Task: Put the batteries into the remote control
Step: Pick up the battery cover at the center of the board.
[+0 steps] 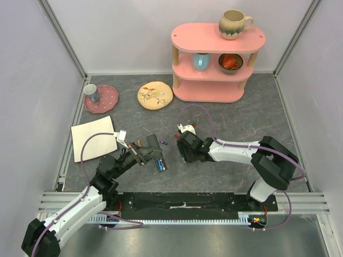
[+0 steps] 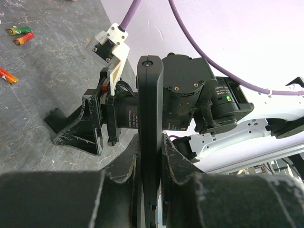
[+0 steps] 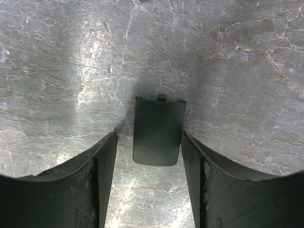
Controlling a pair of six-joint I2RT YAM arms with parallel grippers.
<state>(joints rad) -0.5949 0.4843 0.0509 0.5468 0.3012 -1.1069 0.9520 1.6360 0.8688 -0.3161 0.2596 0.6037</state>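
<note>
A grey, marble-veined counter (image 1: 241, 160) sat inside pale lilac walls, with a pink three-tier rounded shelf (image 1: 214, 59) holding mugs at its far right corner and a cream square board (image 1: 94, 138) near its left edge. Left of the counter's centre, the left pincer (image 2: 149, 156) was clamped narrowly on a long, slim, matte black plastic remote control (image 2: 149, 104), which was gripped on edge near its middle, both ends standing out beyond the fingers. A few tiny cylindrical batteries (image 2: 20, 34) in green, red and orange lay loose on the counter near that pincer. Close to the centre, the right pincer (image 3: 148, 137) pointed down at the counter with its jaws apart and held nothing. A small, short black rectangular plastic cover (image 3: 157, 130) lay flat on the counter below the gap between its fingers.
</note>
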